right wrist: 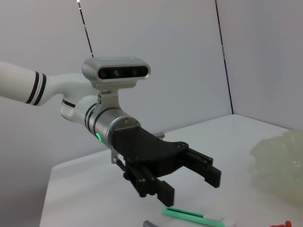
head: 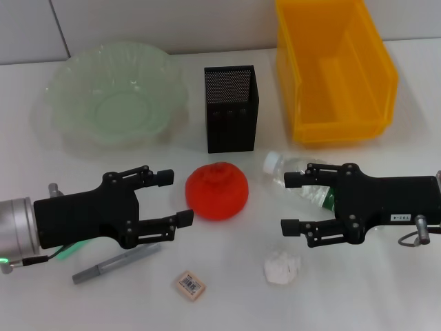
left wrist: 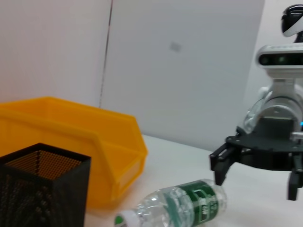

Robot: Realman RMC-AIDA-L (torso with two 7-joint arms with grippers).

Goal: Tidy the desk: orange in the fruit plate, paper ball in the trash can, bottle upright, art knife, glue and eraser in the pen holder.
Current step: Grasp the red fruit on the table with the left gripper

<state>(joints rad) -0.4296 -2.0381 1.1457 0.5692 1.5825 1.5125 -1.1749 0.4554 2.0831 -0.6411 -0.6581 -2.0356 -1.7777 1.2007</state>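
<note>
The orange [head: 217,191] sits mid-table between my two open grippers. My left gripper [head: 175,198] is just left of it. My right gripper [head: 291,203] hovers over the bottle [head: 298,178], which lies on its side with its white cap toward the pen holder [head: 231,107]. The paper ball [head: 282,267] and the eraser [head: 191,285] lie near the front edge. A grey pen-shaped stick [head: 114,263] and a green stick [right wrist: 194,216] lie under the left arm; which is the art knife or the glue I cannot tell. The fruit plate [head: 110,96] is back left, the trash can [head: 334,69] back right.
The pen holder stands between the fruit plate and the trash can, directly behind the orange. In the left wrist view the bottle [left wrist: 184,203] lies in front of the trash can [left wrist: 80,142], with the right gripper [left wrist: 256,184] beyond it. A white wall closes the back.
</note>
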